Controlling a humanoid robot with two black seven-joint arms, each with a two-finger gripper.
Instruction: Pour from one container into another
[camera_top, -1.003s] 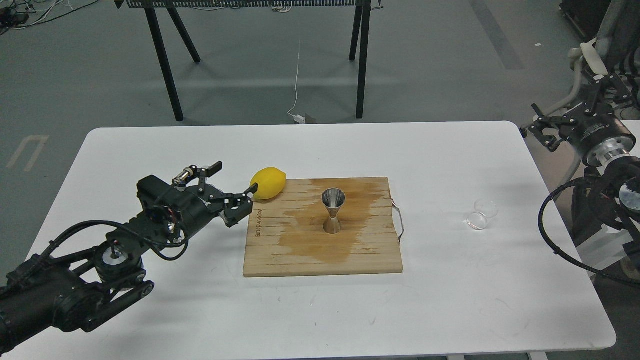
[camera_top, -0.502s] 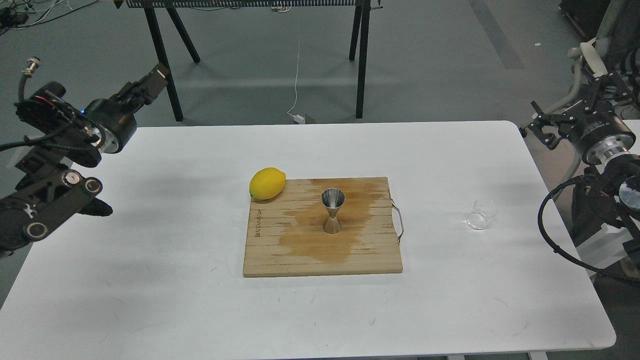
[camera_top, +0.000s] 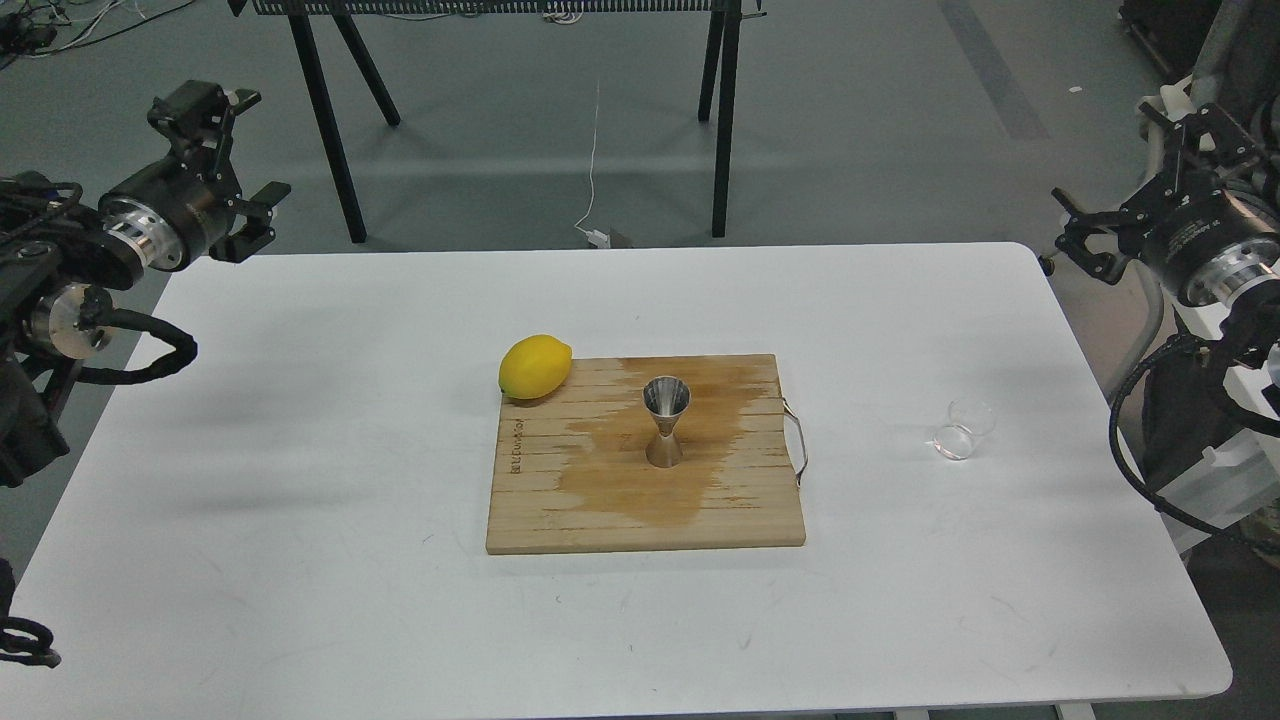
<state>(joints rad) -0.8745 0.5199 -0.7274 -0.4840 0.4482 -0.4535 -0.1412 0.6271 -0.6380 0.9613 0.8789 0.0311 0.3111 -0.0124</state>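
Note:
The clear glass cup sits on the white table, to the right of the wooden board, and nothing touches it. The steel jigger stands upright at the board's middle, on a dark wet stain. My left gripper hangs open over the table's far left corner, far from both. My right gripper is open too, beyond the far right edge of the table and well above and behind the cup.
A yellow lemon rests against the board's far left corner. A metal handle sticks out of the board's right side. Black trestle legs stand on the floor behind the table.
My left arm has pulled back from beside the lemon to the far left corner and lifted off the table. The right gripper has risen slightly. Cup, jigger and lemon have not moved.

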